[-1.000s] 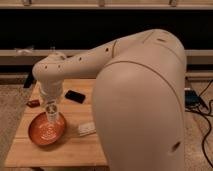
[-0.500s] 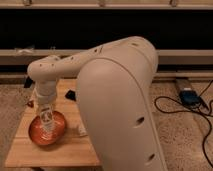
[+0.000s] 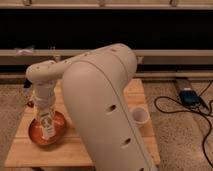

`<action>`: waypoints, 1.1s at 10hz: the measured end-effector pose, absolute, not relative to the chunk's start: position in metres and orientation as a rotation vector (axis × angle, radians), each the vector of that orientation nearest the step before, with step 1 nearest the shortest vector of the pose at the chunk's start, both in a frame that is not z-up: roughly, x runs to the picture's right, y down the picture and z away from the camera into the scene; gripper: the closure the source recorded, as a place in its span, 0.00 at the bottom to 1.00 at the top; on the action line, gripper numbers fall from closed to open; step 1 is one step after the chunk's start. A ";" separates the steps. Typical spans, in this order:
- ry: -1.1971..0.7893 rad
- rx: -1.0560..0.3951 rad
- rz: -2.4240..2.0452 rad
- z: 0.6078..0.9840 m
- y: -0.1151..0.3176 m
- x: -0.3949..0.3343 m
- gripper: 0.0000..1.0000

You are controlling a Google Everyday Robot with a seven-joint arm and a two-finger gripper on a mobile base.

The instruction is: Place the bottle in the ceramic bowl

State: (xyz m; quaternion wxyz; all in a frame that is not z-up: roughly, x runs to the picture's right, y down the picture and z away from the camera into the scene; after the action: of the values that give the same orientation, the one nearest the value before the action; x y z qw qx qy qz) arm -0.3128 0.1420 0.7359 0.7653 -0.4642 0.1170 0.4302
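Observation:
A copper-coloured ceramic bowl (image 3: 34, 134) sits at the front left of the wooden table (image 3: 22, 150). My gripper (image 3: 46, 116) hangs straight down over the bowl's middle, opening around a clear bottle with a pale label (image 3: 48, 128). The bottle is upright and its lower end reaches down inside the bowl. I cannot tell whether it touches the bowl's bottom. My big white arm (image 3: 100, 100) hides the middle of the table.
A small white cup (image 3: 140, 116) stands on the table's right side next to the arm. A blue device (image 3: 189, 96) with black cables lies on the floor at the right. A dark wall with rails runs behind the table.
The arm has swung back and now covers less of the table. The gripper with the bottle has come down lower into the bowl.

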 end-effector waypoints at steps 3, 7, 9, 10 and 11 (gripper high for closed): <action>0.310 -1.071 0.883 0.747 0.153 -0.314 0.32; 0.302 -1.113 0.835 0.751 0.158 -0.314 0.20; 0.293 -1.114 0.830 0.750 0.158 -0.315 0.20; 0.275 -1.100 0.841 0.750 0.155 -0.314 0.20; 0.264 -1.087 0.854 0.749 0.152 -0.313 0.20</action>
State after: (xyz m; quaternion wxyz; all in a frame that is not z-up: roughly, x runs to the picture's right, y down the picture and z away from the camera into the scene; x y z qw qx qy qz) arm -0.3132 0.1516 0.7489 0.7626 -0.4997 0.1212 0.3926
